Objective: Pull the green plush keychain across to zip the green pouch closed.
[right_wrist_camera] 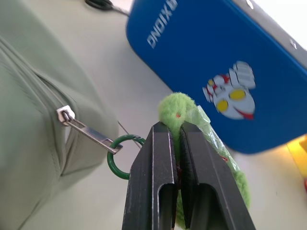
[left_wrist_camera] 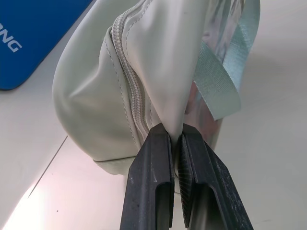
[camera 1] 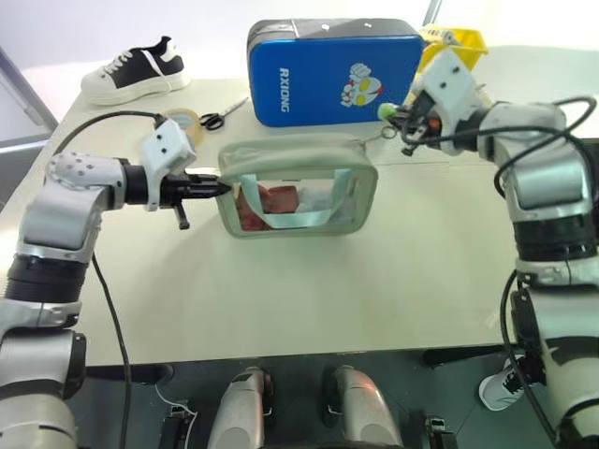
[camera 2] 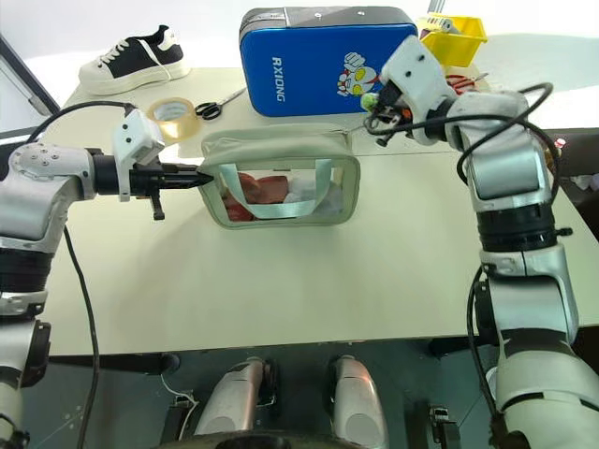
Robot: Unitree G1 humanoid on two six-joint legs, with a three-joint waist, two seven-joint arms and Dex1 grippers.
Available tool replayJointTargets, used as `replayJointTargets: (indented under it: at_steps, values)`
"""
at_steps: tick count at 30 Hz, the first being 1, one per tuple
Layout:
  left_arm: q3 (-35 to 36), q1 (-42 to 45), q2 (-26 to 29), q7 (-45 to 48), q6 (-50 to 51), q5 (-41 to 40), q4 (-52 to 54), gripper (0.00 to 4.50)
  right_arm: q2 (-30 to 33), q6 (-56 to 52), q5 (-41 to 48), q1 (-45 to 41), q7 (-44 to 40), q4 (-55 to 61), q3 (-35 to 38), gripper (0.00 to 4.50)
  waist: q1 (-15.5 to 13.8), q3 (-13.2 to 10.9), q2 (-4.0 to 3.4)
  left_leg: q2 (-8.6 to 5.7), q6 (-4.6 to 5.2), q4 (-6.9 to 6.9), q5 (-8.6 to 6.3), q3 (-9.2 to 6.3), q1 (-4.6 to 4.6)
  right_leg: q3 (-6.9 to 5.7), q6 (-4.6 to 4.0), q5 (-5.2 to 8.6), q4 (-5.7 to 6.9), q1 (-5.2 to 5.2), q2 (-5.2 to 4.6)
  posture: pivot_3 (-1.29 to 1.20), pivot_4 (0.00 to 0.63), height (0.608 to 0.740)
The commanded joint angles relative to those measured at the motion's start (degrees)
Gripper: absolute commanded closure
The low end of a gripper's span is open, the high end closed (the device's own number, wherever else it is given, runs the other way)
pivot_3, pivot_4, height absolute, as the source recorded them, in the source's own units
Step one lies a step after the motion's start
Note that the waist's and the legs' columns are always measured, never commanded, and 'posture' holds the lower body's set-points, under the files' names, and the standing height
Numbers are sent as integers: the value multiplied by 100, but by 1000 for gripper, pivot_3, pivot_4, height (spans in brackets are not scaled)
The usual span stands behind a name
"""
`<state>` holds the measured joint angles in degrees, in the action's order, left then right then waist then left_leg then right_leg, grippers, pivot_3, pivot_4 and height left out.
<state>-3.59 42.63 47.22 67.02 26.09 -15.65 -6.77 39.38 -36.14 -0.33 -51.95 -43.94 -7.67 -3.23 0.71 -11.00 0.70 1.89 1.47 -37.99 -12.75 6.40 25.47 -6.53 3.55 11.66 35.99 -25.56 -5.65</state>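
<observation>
While the left pincer (camera 1: 221,188) clamps the pale sage-green soft pouch's (camera 1: 298,187) left end | zip runs left-right | right pincer (right_wrist_camera: 178,128) grips fuzzy bright-green plush keychain (right_wrist_camera: 176,109) just beyond the right end.

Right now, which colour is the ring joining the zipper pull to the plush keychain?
Dark green ring, clearest in the right wrist view.

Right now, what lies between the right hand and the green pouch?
In the right wrist view, a green ring and metal zipper pull link the green plush keychain, pinched by the right hand, to the green pouch.
</observation>
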Motion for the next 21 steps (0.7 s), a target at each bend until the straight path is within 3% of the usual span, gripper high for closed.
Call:
replayJointTargets:
  at_steps: [1,7,11,15,18,21]
  values:
    - [116,39,150,-5,33,40,13,4500,-33,-453,-79,534,752,513,527,4456,-7,0,0,0,0,0,0,-1,0,0,0,0,-1,0,0,0,150,740]
    - [120,84,172,3,48,55,11,4500,-1141,-1093,271,1565,1447,1187,498,4456,9,1,1,1,0,0,0,-2,-2,0,1,0,0,3,3,0,150,740]
    - [108,131,166,8,26,79,-29,4500,-2012,-1048,433,1690,1864,863,428,4456,19,1,1,3,0,2,0,-3,-5,0,1,0,1,3,5,0,150,740]
    - [101,134,144,-14,38,87,9,4500,-2150,-813,418,1690,1893,517,293,4456,12,1,1,1,1,1,0,-4,-5,0,1,0,-2,6,5,0,150,740]
    - [132,91,166,-13,16,84,39,4500,-1895,-879,711,1546,1596,537,581,3414,15,1,1,2,1,1,0,-5,-7,0,-1,2,-2,8,5,0,150,740]
    - [154,56,185,-23,-1,85,55,4500,-1291,-934,878,1262,1224,465,802,2011,9,0,-1,0,1,1,0,-5,-5,0,-1,2,-3,7,4,0,150,740]
